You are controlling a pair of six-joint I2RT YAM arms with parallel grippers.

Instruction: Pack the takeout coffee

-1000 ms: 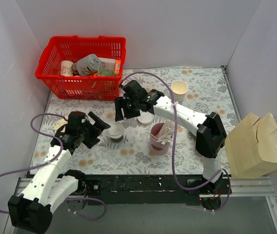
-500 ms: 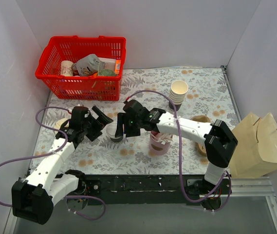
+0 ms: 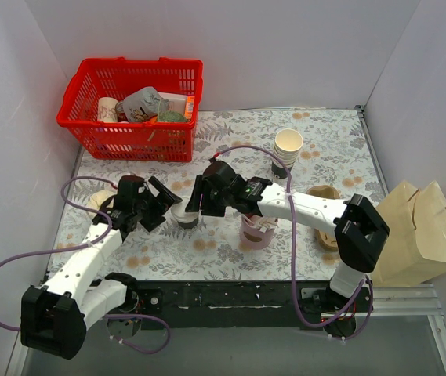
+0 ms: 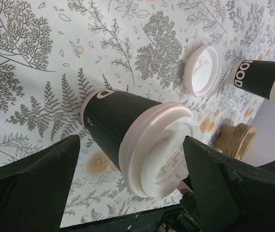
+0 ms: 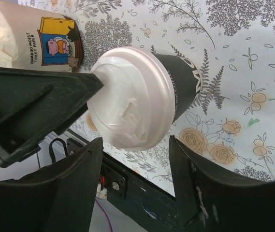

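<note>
Close to takeout coffee on opposite sides: left end effector, right end effector, both open.

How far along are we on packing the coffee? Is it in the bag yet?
Not yet.
Done: the lid is on the takeout coffee, which stands upright on the table.
In hand: nothing; the left gripper and right gripper are both beside the coffee with fingers apart; I can't tell if any finger touches it.
Left: grip, lift and carry it to the paper bag off the table's right edge.
</note>
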